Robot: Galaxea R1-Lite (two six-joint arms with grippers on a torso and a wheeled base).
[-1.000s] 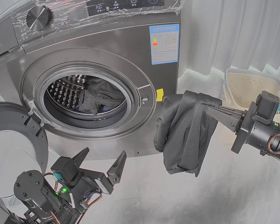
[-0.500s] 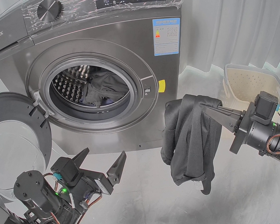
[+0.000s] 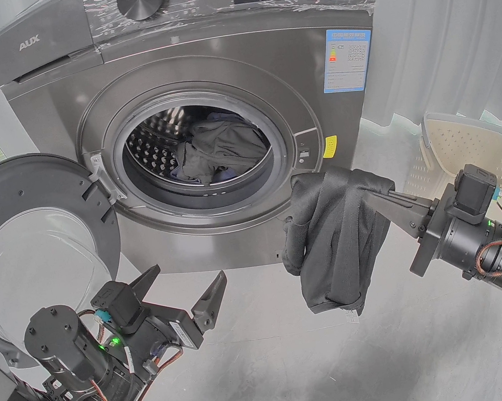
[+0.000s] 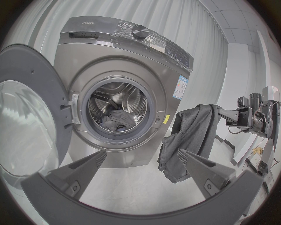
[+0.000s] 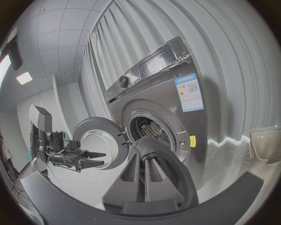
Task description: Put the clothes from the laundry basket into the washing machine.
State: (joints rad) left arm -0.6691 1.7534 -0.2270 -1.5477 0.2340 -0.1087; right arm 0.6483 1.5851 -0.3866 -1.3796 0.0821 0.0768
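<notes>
Our right gripper (image 3: 382, 196) is clamped tight on a dark garment (image 3: 333, 235), which hangs in the air in front of the washer (image 3: 190, 62), low and just right of the drum (image 3: 154, 154) opening (in our head view the cloth's top overlaps the door ring). Our left gripper (image 3: 187, 272) sits low on the left, jaws spread wide, holding nothing. We see the door (image 3: 20, 186) swung open to the left, 1 heap of dark clothes (image 3: 223, 149) lying in the drum, and the cream basket (image 3: 472, 142) right of the washer, behind the right arm.
</notes>
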